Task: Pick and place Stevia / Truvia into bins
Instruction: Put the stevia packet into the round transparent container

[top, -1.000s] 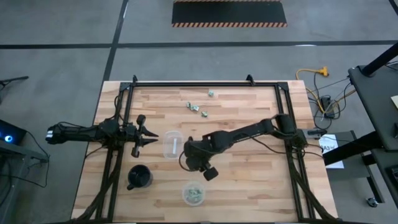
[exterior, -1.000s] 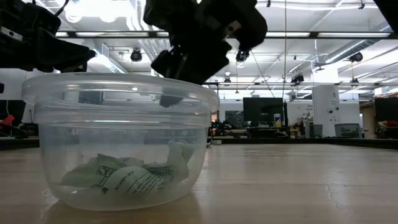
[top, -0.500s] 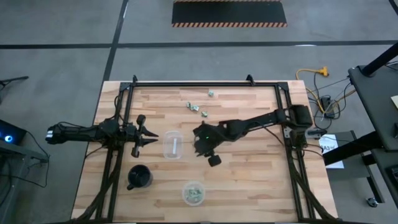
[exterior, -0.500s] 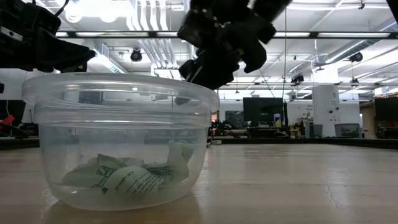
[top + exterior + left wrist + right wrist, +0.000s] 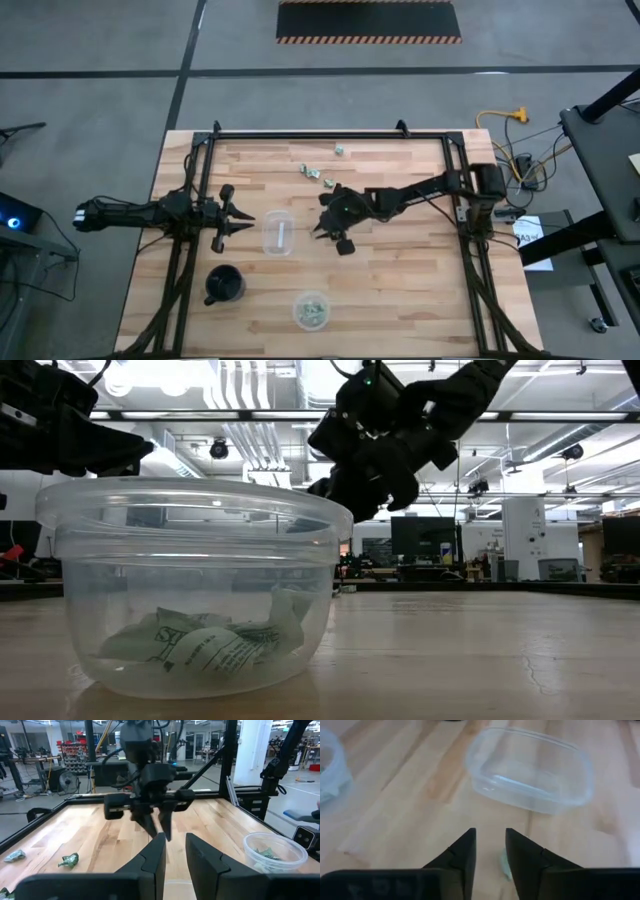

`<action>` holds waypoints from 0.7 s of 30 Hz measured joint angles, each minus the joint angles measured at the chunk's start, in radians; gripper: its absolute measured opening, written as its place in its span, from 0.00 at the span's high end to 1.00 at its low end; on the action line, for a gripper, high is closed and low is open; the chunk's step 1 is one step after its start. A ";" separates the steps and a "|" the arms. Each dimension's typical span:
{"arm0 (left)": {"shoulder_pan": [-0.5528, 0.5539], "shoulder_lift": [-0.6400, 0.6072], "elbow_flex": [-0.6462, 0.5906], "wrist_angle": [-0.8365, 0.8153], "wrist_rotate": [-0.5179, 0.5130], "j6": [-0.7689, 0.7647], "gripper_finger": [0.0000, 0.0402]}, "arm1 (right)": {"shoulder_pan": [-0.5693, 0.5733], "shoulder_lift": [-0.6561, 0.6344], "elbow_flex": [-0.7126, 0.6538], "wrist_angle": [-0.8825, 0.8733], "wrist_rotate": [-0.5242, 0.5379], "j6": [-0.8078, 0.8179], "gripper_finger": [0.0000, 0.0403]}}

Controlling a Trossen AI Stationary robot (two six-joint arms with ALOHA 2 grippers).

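Several pale green packets lie loose on the wood near the table's far edge; at least three of these packets also show in the left wrist view. More packets lie in the round clear container near the near edge. The squarish clear container stands mid-table. My right gripper hangs open above the wood, just right of the squarish container, fingers slanting down toward it. My left gripper waits open at the left side. My right gripper: a small pale green scrap shows against the inner side of one finger. I cannot tell whether it touches the finger or lies on the wood below.
A black mug stands near the left front, beside the round container. A black frame runs round the table's edges. Bare wood lies to the right of the right gripper and between the two containers.
My right gripper has drawn away from above the round container, moving toward the table's far edge and a little right, while its arm has folded back toward the right side. It now hangs beside the squarish container. The containers and packets have kept still.
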 joint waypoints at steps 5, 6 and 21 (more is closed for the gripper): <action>0.000 0.001 0.000 0.001 0.000 0.000 0.86 | -0.017 0.004 -0.003 0.007 0.004 0.016 0.64; 0.000 0.001 0.000 0.000 0.000 0.000 0.86 | -0.018 0.006 -0.005 0.015 0.004 0.023 0.62; 0.000 0.005 0.000 -0.001 0.000 0.000 0.86 | -0.027 0.163 0.057 0.067 0.054 0.059 0.44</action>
